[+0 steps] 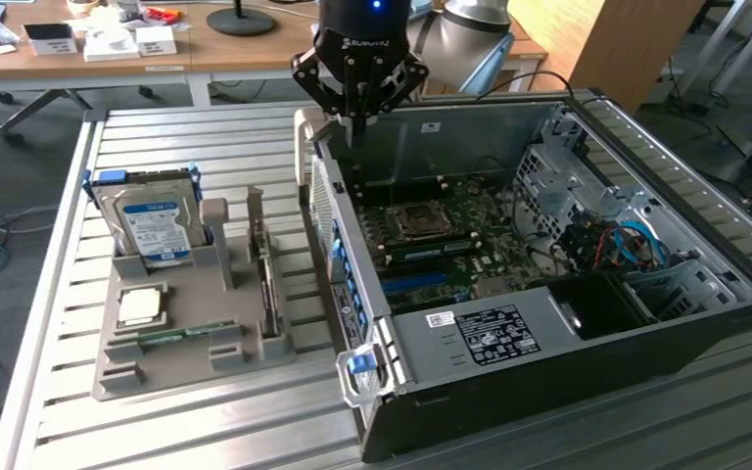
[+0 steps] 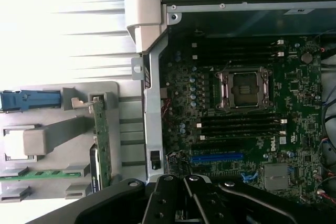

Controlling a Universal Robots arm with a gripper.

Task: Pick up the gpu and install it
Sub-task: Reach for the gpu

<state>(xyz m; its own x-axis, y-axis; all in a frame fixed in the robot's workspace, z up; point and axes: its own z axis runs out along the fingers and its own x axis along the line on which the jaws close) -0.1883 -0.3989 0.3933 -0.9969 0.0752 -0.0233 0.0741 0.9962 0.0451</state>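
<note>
The gpu (image 1: 263, 276) stands on edge in a slot of the grey holder tray (image 1: 193, 367), on the exterior view's left of the open computer case (image 1: 533, 362). The wrist view shows the gpu (image 2: 100, 140) as a thin green card edge. My gripper (image 1: 353, 129) hangs shut with nothing in it above the case's rear corner, well apart from the gpu. In the wrist view the gripper (image 2: 181, 200) looks down on the motherboard (image 2: 247, 129), whose blue expansion slot (image 2: 216, 157) lies just beyond the fingertips.
The tray also holds a hard drive (image 1: 154, 227) with a blue-and-white label, a processor chip (image 1: 141, 305) and a green memory stick (image 1: 173, 336). Case walls and a drive cage (image 1: 572, 186) ring the motherboard (image 1: 435, 245). Everything rests on a slatted metal table (image 1: 180, 147).
</note>
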